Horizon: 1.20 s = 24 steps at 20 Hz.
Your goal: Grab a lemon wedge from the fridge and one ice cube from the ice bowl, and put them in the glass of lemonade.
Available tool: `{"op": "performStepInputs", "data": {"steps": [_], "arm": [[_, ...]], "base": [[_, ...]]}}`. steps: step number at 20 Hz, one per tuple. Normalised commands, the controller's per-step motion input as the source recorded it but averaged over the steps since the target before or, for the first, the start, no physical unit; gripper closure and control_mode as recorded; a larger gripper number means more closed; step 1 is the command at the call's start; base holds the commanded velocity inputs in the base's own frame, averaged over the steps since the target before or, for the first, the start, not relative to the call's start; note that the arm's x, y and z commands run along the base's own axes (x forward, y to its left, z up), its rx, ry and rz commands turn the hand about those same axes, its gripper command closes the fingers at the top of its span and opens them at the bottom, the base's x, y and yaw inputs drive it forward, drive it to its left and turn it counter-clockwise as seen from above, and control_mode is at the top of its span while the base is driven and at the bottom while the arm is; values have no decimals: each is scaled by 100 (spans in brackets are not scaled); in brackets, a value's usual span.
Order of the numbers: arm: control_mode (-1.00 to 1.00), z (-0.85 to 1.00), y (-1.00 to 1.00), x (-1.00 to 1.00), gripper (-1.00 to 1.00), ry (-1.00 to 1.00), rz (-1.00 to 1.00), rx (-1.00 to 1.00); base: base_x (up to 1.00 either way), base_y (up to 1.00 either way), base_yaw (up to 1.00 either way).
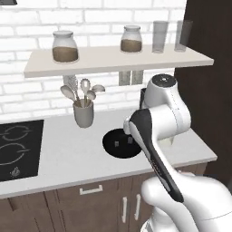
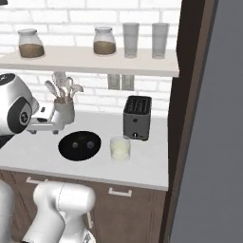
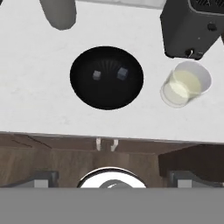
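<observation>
Two doors' worth of grey fridge [image 2: 213, 142] fills the right side of my right base feed, and it's the biggest thing I have on screen. Next down, the pale counter [image 1: 68, 154] runs across, with the black stovetop [image 1: 18, 149] at its left end. My arm is folded up over the counter edge, its hand looking straight down.

On the counter, the dark toaster [image 2: 137, 117] stands against the brick wall. Just in front of it sits the glass of lemonade [image 3: 185, 84], upright, pale yellow liquid inside. Beside that, toward the stovetop, I see the ice bowl [image 3: 78, 85], round and black, near the glass but not touching it. Behind the bowl stands the grey utensil cup [image 1: 84, 113], full of spoons.

Inside the bowl I count two cubes: one ice cube [image 3: 122, 73] on the glass side, a second cube [image 3: 96, 75] just beside it.

Gripper [image 3: 112, 178]: its two dark tips sit wide apart at the bottom of my hand feed, nothing between them, high above the cabinet front.
</observation>
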Motion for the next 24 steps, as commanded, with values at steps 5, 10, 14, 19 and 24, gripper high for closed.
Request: {"op": "performStepInputs", "data": {"steps": [5,10,14,19,24], "arm": [[-100,-4,-17,9,-100,0,0,1],[-100,-59,-55,59,-100,12,-1,7],[-100,-100,0,69,-100,29,-19,15],[-100,-75,5,90,-100,15,-28,11],[-100,-35,12,66,-100,-11,-31,-8]], "base": [[40,-17,0],[0,0,0],[0,0,0],[0,0,0],[0,0,0]]}}
